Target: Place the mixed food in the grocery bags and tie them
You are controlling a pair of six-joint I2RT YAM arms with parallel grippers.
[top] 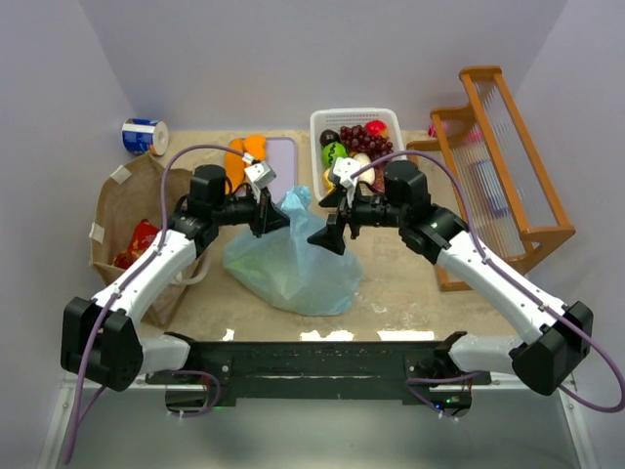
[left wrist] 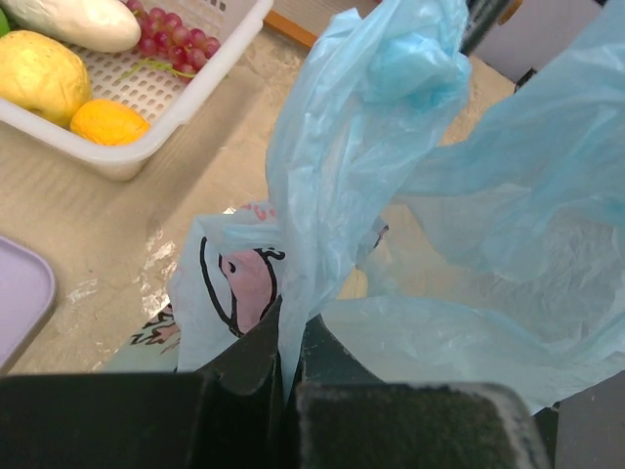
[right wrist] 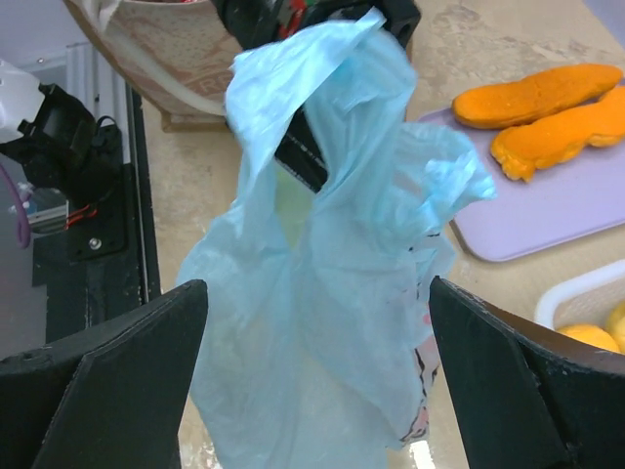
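Only the wrist view confirms left claw [left wrist: 290,342] pinching blue bag [left wrist: 342,147].

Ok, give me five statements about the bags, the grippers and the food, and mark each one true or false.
1. The left gripper is shut on the film of the blue plastic bag. True.
2. The right gripper is clamped on that bag too. False: it is open, standing wide on either side of the bag.
3. The purple grapes lie in the white basket. True.
4. The brown paper bag stands at the table's right edge. False: it is on the left, beside the left arm.
5. The orange slabs are in the basket. False: they lie on the lilac board.
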